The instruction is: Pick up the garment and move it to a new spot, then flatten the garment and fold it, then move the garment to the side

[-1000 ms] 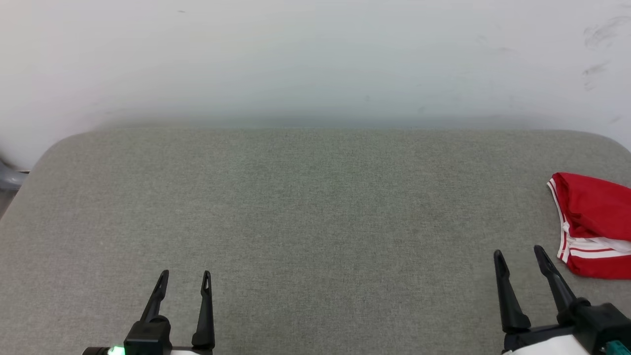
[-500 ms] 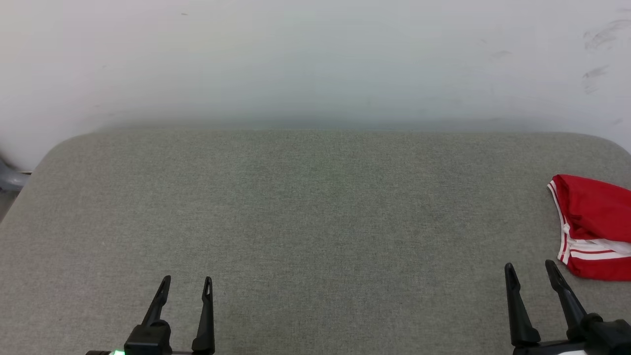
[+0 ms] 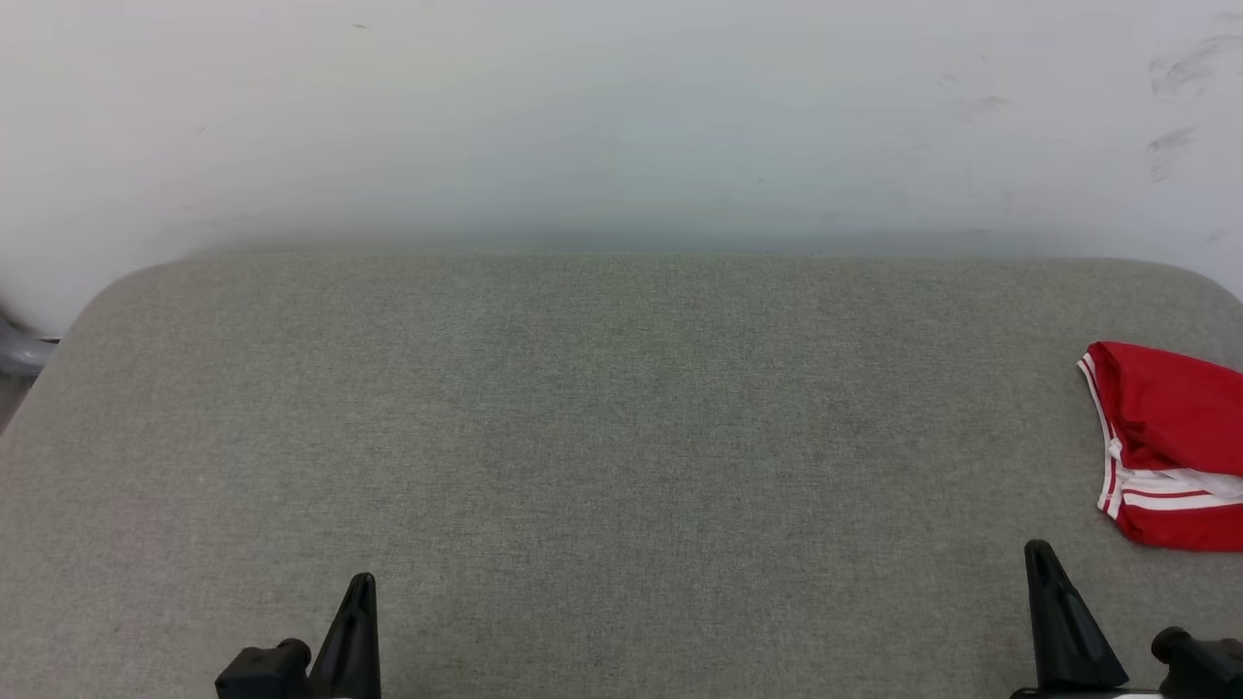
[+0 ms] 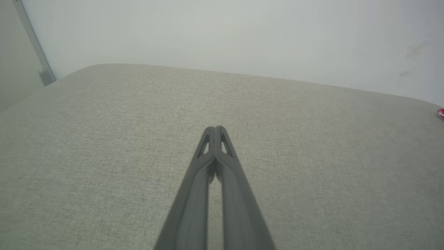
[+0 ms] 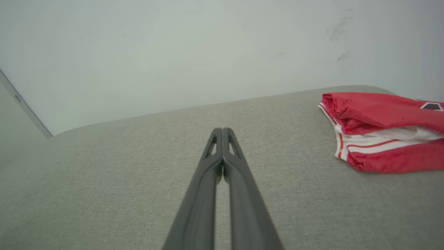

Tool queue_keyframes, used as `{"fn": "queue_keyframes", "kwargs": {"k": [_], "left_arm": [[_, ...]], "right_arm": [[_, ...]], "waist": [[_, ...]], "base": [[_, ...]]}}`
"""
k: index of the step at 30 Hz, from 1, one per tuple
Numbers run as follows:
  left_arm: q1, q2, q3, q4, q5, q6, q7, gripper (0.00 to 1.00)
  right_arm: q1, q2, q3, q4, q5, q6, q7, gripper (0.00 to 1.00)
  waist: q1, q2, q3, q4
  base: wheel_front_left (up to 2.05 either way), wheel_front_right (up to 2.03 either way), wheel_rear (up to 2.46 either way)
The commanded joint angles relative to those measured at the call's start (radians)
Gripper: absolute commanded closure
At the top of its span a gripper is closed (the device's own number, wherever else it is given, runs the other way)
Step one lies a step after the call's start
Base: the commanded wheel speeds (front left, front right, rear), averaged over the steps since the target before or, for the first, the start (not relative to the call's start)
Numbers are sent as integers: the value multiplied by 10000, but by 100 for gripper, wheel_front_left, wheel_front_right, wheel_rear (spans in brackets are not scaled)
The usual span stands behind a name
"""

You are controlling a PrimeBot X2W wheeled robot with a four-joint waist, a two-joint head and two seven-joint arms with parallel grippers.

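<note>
The red garment (image 3: 1170,442) lies folded into a small bundle at the right edge of the grey padded table (image 3: 621,417), with white and red striped trim showing. In the right wrist view the garment (image 5: 385,128) is to the right of the fingers, with a bit of a dark numeral at its far edge. My right gripper (image 5: 222,131) is shut with nothing in it, well above the table's front right (image 3: 1041,551), short of the garment. Over the front left, my left gripper (image 4: 215,128) is shut and holds nothing; in the head view the left gripper (image 3: 361,581) pokes up from the bottom edge.
A pale wall (image 3: 621,116) stands right behind the table. A grey post (image 4: 33,41) runs along the wall at the far left. The table's corners are rounded and its right edge lies just past the garment.
Both grippers have closed and drawn back toward the bottom of the head view. The garment has not moved.
</note>
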Motion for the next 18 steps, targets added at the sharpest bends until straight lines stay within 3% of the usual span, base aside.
{"fn": "queue_keyframes", "kwargs": {"k": [1, 18], "left_arm": [[-329, 21, 105, -116, -416, -60, 70, 100], [-864, -76, 463, 189, -3532, -384, 818, 100]], "right_arm": [[-316, -89, 15, -93, 427, -1, 50, 100], [-926, -223, 84, 405, 3590, -3, 658, 100]], "waist": [[0, -1, 2, -3], [0, -1, 40, -43]], "base": [[0, 0, 0], [0, 0, 0]]}}
